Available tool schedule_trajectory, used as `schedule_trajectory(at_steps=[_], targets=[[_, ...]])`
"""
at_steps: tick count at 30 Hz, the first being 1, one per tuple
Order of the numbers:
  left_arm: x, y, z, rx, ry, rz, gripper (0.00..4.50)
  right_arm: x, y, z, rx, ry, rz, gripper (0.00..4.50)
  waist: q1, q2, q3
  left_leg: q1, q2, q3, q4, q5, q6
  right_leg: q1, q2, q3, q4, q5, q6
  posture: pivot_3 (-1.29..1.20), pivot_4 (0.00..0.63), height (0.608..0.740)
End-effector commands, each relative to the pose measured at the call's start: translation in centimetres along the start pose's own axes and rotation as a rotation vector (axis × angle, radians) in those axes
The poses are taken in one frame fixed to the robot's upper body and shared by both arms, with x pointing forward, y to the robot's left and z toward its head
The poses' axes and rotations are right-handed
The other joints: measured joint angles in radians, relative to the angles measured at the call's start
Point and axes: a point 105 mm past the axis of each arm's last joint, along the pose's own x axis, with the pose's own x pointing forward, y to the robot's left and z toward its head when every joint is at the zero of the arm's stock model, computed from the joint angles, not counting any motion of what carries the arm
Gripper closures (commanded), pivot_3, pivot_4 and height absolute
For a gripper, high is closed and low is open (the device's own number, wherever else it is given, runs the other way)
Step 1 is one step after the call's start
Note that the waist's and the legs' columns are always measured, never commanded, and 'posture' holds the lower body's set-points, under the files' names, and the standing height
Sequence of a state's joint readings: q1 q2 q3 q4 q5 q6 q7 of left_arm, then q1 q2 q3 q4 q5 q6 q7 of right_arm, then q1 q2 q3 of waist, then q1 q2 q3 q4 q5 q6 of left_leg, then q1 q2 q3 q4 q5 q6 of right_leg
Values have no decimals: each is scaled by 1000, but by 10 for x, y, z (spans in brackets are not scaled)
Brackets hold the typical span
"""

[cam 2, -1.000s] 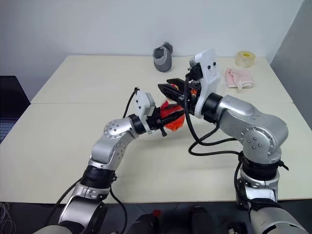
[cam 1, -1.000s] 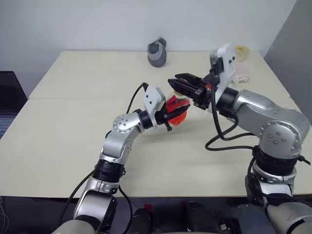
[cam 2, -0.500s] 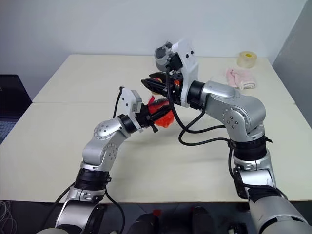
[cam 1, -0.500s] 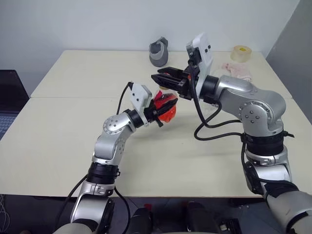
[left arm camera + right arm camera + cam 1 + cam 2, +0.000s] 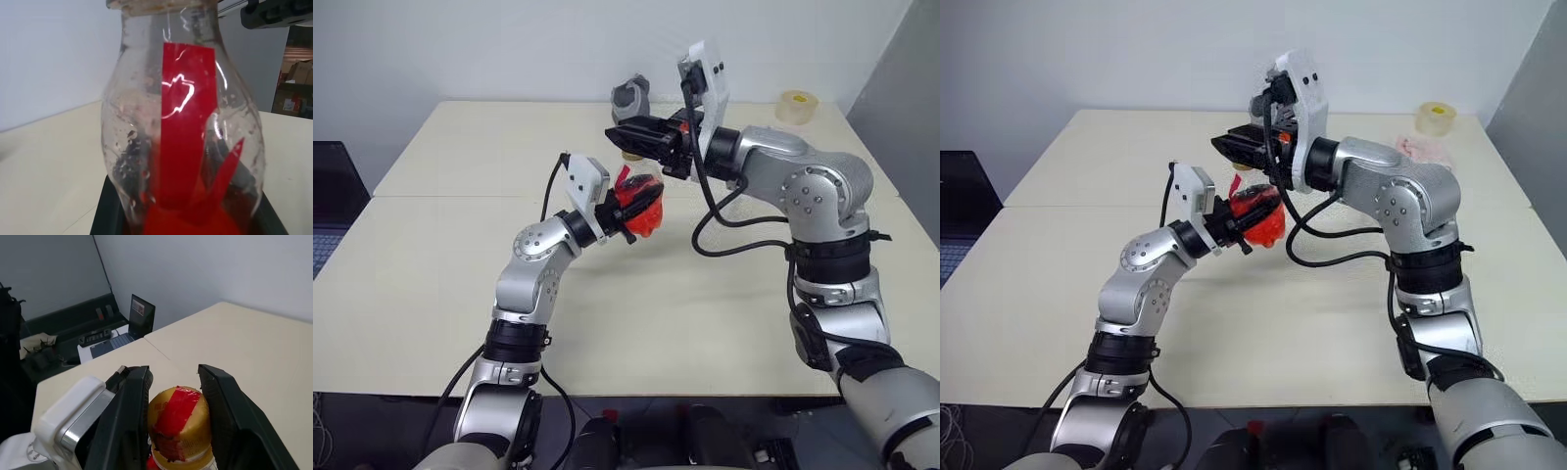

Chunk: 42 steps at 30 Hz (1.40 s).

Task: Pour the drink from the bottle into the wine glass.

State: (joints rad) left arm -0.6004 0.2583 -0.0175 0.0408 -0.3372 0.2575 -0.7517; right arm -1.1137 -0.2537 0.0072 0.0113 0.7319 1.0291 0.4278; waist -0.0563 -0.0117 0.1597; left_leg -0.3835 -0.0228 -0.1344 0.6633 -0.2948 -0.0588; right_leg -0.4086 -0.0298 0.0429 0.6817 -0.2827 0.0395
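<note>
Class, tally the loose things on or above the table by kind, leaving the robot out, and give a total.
Bottle: 1
Grey shoe: 1
Tape roll: 1
Pink cloth: 1
Wine glass: 1
Total: 5

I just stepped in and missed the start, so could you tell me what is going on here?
The left gripper holds the bottle of red drink above the table. The right gripper has its fingers on either side of the bottle's gold cap. Nothing is poured yet.
</note>
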Motion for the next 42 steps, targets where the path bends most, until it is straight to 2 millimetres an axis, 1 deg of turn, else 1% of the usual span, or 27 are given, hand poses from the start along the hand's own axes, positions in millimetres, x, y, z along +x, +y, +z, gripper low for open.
schedule_trajectory(at_steps=[1, 5, 8, 15, 17, 21, 22, 27, 32, 39, 42], targets=[[6, -19, -11, -13, 30, -84, 3509, -19, 3, 62, -7, -221, -17, 3253, 0, 0, 0, 0, 0, 0, 0, 0, 0, 0, 0, 0, 0, 0, 0, 0, 150, 740], [7, -19, -11, -12, 28, -82, 3509, -19, 2, 59, 60, -213, -15, 3253, 0, 0, 0, 0, 0, 0, 0, 0, 0, 0, 0, 0, 0, 0, 0, 0, 150, 740], [7, -18, -10, -12, 28, -81, 3509, -18, 0, 58, 162, -216, -16, 3253, 0, 0, 0, 0, 0, 0, 0, 0, 0, 0, 0, 0, 0, 0, 0, 0, 150, 740], [6, -18, -10, -10, 28, -80, 3509, -17, -3, 57, 305, -208, -15, 3253, 0, 2, 1, 0, 0, 0, 0, 0, 0, 0, 0, 0, 1, 0, 0, 0, 150, 740], [7, -18, -10, -9, 28, -81, 3509, -17, -1, 56, 278, -197, -16, 3253, 0, 2, 1, 0, -1, 1, 0, 0, 1, 0, 0, 0, 0, 0, 0, 0, 150, 740], [7, -18, -10, -8, 27, -81, 3509, -19, 0, 58, 74, -190, -56, 3253, -1, 2, 1, 0, -1, 1, 0, -1, 2, 0, 1, 0, 0, 0, 0, 0, 150, 740], [7, -18, -11, -8, 27, -81, 3509, -19, 0, 58, 51, -191, -58, 3253, -1, 2, 1, 0, -1, 2, -1, -1, 2, 0, 2, 0, 0, 0, 0, 0, 150, 740], [7, -18, -11, -8, 28, -81, 3509, -22, -6, 54, 26, -195, -76, 3253, -3, 2, 1, 0, -1, 2, -1, -1, 2, -1, 2, 0, 1, 0, 0, 0, 150, 740], [7, -18, -11, -7, 27, -83, 3509, -24, -6, 49, -2, -187, -77, 3253, -1, 2, 1, 0, 0, 1, -1, -1, 2, 0, 2, 0, 0, 0, 0, 0, 150, 740], [5, -19, -12, -6, 29, -83, 3509, -32, -10, 37, -46, -165, -112, 3253, -1, 2, 1, 0, 0, 1, -1, -1, 1, 0, 2, 0, 0, 0, 0, 0, 150, 740], [5, -16, -11, -1, 28, -68, 3509, -36, -13, 35, -51, -168, -136, 3253, -1, 2, 1, 0, 0, 1, -1, -1, 2, 0, 2, 0, 0, 0, 0, 0, 150, 740]])
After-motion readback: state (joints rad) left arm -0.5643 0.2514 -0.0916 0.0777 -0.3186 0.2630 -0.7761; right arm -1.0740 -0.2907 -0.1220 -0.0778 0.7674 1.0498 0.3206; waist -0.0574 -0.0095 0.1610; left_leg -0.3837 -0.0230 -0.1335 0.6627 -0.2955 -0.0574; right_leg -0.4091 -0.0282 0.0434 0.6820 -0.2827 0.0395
